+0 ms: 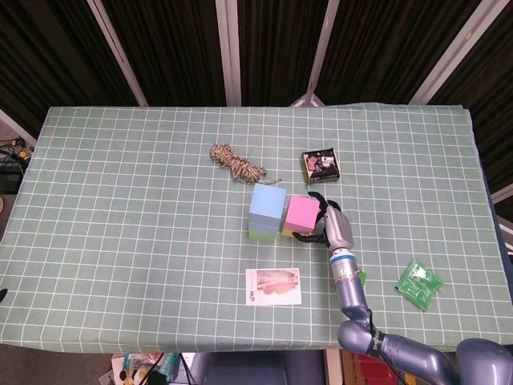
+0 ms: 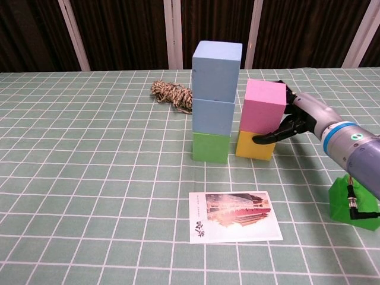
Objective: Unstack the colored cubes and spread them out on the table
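Observation:
Two light blue cubes (image 2: 217, 56) stand stacked on a green cube (image 2: 211, 147); from above the top blue face (image 1: 267, 204) shows at the table's middle. Right of them, a narrow gap apart, a pink cube (image 2: 265, 104) (image 1: 301, 212) sits on a yellow cube (image 2: 255, 145). My right hand (image 2: 298, 116) (image 1: 333, 225) grips the pink cube from the right, thumb under its front lower edge and fingers behind its top. The pink cube sits a little askew on the yellow one. Only a fingertip of my left hand shows, at the left edge of the head view.
A coil of rope (image 1: 236, 163) (image 2: 172, 95) lies behind the stack. A dark box (image 1: 321, 165) sits behind the hand. A printed card (image 1: 273, 286) (image 2: 234, 216) lies in front of the cubes. A green packet (image 1: 419, 282) and a green plastic piece (image 2: 351, 202) are at the right.

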You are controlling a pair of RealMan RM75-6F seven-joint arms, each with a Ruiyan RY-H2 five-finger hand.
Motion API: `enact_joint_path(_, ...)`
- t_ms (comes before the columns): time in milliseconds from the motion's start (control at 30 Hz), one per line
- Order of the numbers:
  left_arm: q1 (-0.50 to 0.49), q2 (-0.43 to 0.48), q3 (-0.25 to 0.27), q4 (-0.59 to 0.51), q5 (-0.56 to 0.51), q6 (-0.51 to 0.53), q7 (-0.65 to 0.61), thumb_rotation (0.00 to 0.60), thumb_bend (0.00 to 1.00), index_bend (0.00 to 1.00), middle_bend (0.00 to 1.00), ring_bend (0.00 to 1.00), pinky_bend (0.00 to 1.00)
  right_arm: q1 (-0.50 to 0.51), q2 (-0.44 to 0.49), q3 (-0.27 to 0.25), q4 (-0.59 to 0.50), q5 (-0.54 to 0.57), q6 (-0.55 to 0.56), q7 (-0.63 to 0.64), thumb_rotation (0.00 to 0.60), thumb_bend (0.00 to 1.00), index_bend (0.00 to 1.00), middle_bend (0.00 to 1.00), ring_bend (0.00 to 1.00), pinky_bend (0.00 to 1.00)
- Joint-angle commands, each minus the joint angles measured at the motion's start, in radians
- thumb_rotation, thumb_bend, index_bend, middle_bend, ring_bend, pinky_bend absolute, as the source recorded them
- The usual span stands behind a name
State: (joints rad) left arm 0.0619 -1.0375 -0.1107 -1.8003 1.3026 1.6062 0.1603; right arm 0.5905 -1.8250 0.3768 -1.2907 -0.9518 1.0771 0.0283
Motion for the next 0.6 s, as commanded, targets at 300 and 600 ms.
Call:
enact_joint_path(300,-0.01,-0.006,0.0,-0.001,-0.004,-0.012,0.014,0.6,0.17,0.23,0.05,0.0,0.0,-0.019,0.069,-0.011,0.243,-0.165,0.176,-0.047,0.6,0.13,0.2,0.51,0.53,0.12)
enact_joint_path(600,-0.01,-0.021,0.006,-0.005,0.004,0.0,0.047,0.6,0.17,0.23,0.06,0.0,0.0,0.011,0.024,-0.148,0.695,-0.402,0.354,-0.226,0.6,0.13,0.23,0.51,0.53,0.14)
